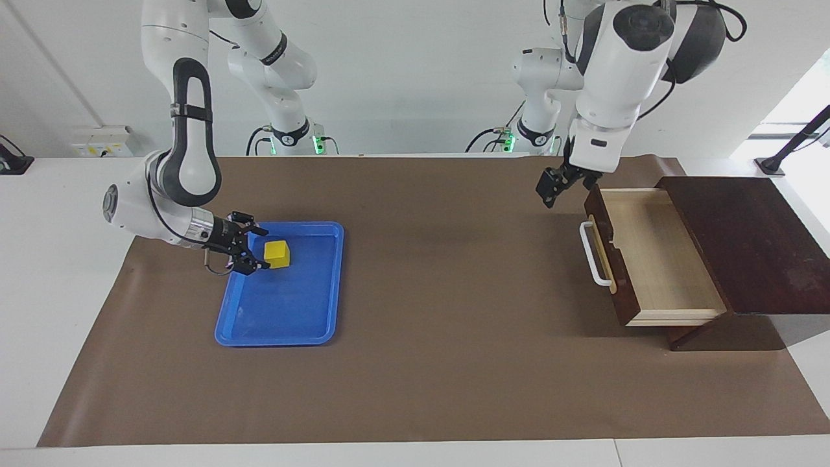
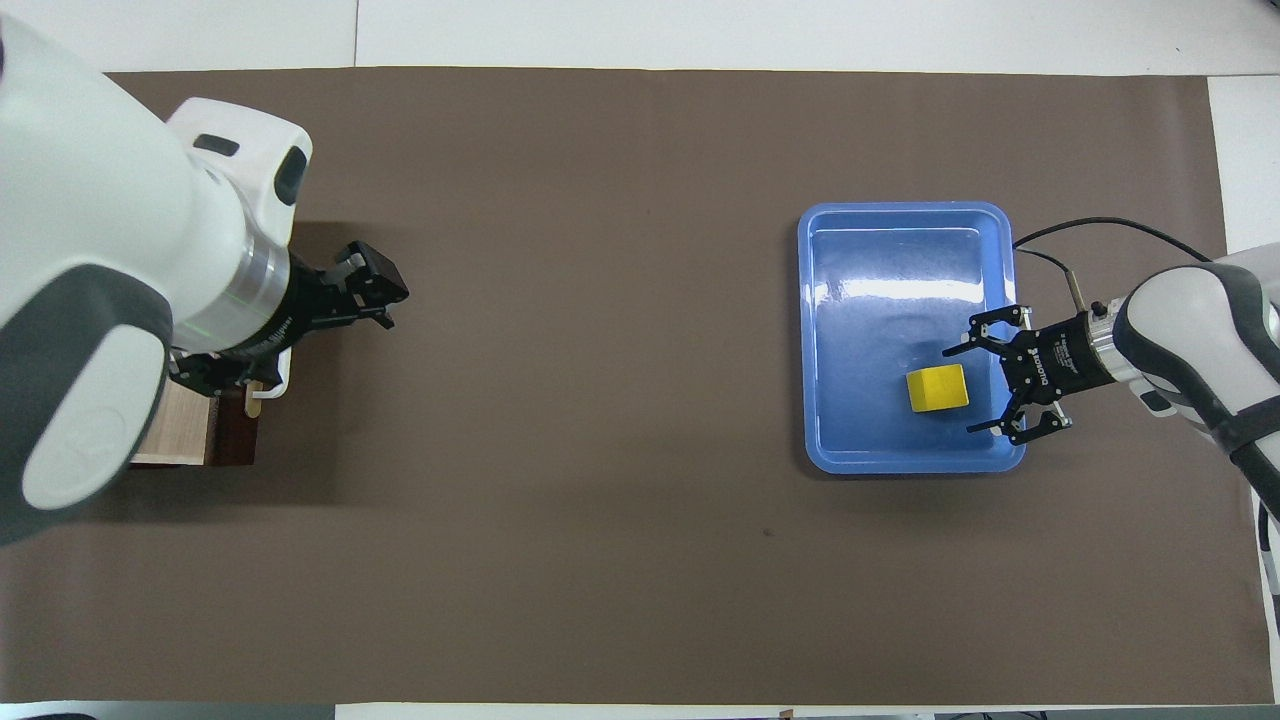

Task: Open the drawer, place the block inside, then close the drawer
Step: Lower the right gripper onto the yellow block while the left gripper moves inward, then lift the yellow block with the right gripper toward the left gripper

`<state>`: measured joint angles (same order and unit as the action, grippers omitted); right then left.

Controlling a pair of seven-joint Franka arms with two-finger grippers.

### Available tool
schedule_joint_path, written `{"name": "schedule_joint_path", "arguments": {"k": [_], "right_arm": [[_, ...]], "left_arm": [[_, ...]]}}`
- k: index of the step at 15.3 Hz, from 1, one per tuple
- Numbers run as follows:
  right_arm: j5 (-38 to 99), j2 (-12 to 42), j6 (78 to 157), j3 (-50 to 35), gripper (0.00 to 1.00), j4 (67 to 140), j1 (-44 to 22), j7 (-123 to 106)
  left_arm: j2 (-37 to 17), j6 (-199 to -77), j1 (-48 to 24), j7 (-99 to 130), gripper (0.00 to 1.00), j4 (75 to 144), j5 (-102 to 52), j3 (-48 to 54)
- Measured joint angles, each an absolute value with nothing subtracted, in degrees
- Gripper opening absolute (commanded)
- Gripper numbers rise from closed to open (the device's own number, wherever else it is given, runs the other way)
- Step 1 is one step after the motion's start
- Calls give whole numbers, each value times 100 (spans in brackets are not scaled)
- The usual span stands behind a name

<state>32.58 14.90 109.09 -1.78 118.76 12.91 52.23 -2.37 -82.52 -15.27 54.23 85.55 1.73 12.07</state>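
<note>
Drawer stands pulled out, pale interior empty: opening done. Yellow block sits in blue tray. Right gripper, fingers apart, flanks it, apparently not yet touching. Left gripper hangs empty, raised beside the drawer, fingers apart. Left: grasp, transfer, close.

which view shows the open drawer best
The facing view: the drawer stands pulled out, its pale inside bare and its white handle in plain sight. In the overhead view the left arm covers nearly all of it; only a corner shows.
</note>
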Motion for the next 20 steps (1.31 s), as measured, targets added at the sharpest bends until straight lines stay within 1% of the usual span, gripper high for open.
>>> {"name": "schedule_joint_path", "arguments": {"k": [2, 5, 9, 13, 14, 15, 16, 17, 20], "right_arm": [[3258, 1490, 10909, -182, 100, 11879, 1288, 5220], [3258, 1490, 10909, -183, 100, 11882, 1288, 5197], [3258, 1490, 10909, -183, 100, 11901, 1288, 5092], [3258, 1490, 10911, -183, 100, 11906, 1288, 5061], [3259, 1490, 10911, -183, 93, 11909, 1288, 5046], [3259, 1490, 10911, -183, 60, 11914, 1288, 5016], [3259, 1490, 10911, -183, 33, 11927, 1288, 4973], [3259, 1490, 10914, -183, 1, 11945, 1288, 4935], [3259, 1490, 10933, -183, 0, 11988, 1288, 4892]], "left_arm": [[-130, -8169, -1788, 6405, 100, 8588, 164, 1321], [-73, -8260, -1702, 7177, 100, 8784, -135, 1244], [-73, -9009, -1349, 8505, 100, 9067, -261, 1149], [-111, -9743, -1343, 10139, 100, 9551, -270, 1212], [-152, -9823, -1368, 10365, 100, 9609, -271, 1233], [-208, -9868, -1429, 10530, 100, 9642, -271, 1240], [-278, -9891, -1528, 10676, 100, 9680, -271, 1247], [-340, -9943, -1649, 10819, 100, 9746, -271, 1254], [-431, -10273, -1926, 11292, 100, 10033, -271, 1272]]}}
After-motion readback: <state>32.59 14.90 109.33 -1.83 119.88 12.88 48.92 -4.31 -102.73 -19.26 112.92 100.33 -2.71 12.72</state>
